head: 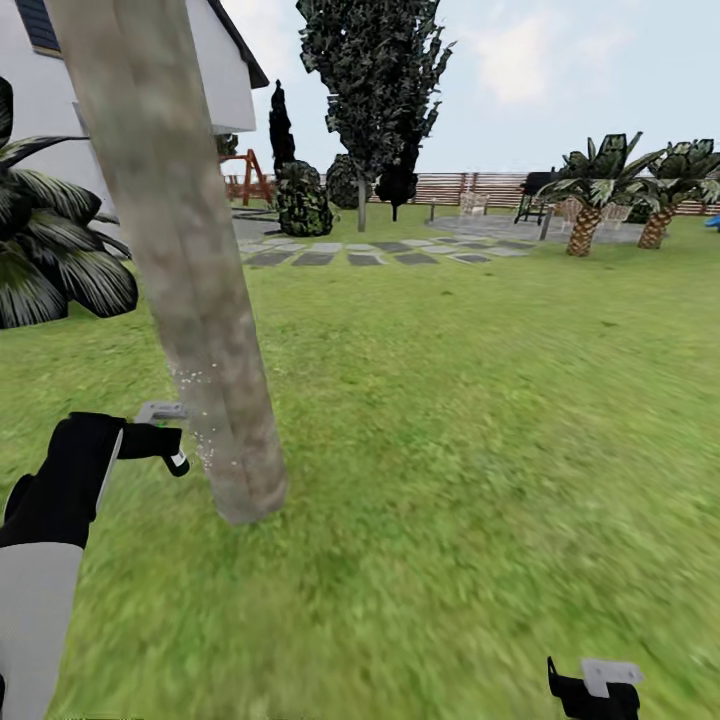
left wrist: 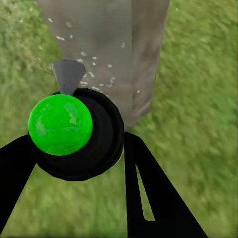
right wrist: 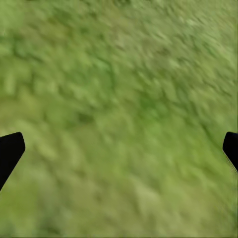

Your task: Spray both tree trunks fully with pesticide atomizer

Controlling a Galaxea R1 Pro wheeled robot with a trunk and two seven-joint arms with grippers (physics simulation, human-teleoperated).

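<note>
Across the garden a wide lawn [head: 480,420] of blurry green grass runs back to a brown slat fence [head: 470,186], with grey stone paving [head: 370,252] in front of it and a white house [head: 215,75] at the far left. Close to the robot, a thick mottled grey-beige tree trunk [head: 180,260] leans across the head view and meets the grass just beside the left arm; a second tall tree [head: 372,80] with dark ragged foliage stands well apart near the paving. Short palms [head: 600,190] with scaly trunks stand to the right near the fence, and a round dark bush [head: 302,200] sits near the second tree. The left tool [left wrist: 79,148] is closed around the pesticide atomizer [left wrist: 74,134], its black fingers [left wrist: 148,188] on either side of the dark bottle with the bright green spot, the spray head pointing at the trunk's lower part. Small whitish droplets [left wrist: 94,74] speckle the trunk near the nozzle. The right tool [right wrist: 119,148] hangs low over bare grass with its fingers spread wide, holding nothing.
</note>
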